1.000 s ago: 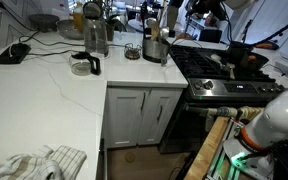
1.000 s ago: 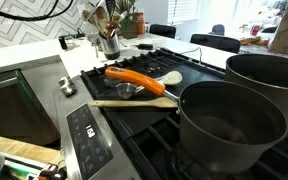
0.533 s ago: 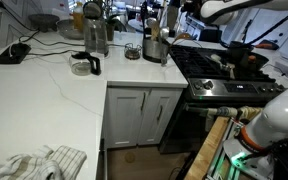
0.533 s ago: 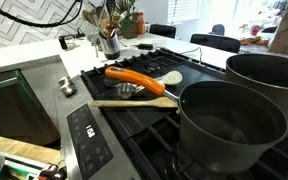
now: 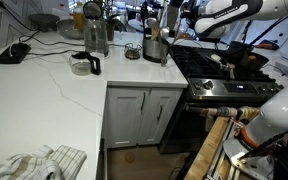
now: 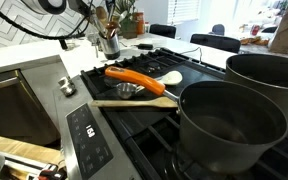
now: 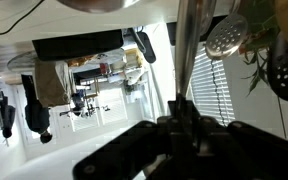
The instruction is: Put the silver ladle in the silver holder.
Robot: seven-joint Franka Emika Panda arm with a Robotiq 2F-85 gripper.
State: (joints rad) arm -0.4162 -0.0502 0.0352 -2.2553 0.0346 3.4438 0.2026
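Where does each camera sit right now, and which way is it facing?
An exterior view sits off the white counter corner, facing the stove; the white arm reaches toward the silver holder.
An exterior view sits just above the stove's right side, looking past a large pot to the silver holder; arm and cables show at the top edge.
The wrist view looks along the gripper, closed on a thin shaft, apparently the silver ladle.
Both exterior views share holder and stove.
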